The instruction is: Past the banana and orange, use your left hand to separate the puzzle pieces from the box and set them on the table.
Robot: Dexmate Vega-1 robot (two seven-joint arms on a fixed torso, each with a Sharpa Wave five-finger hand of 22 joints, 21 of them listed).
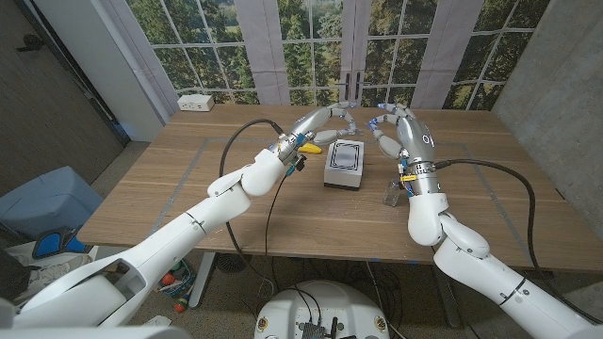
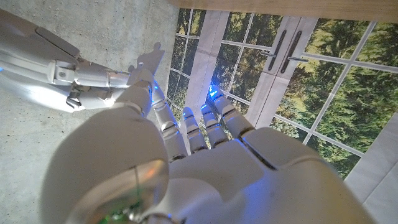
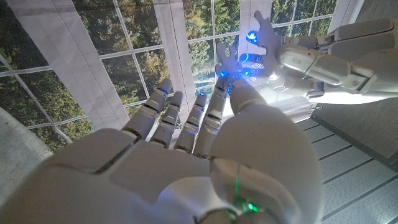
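While the wooden table [image 1: 188, 198] stretched before tall windows, both arms reached over its middle, the left hand [image 1: 318, 123] and right hand [image 1: 394, 127] raised just beyond the box [image 1: 345, 165], fingers spread and gripping nothing. The box, white-lidded with a dark frame, lay flat between the forearms; it looked light, stiff and smooth, best taken by its edges. Any puzzle pieces could not be made out. A small clear object [image 1: 392, 195] stood beside the right wrist.
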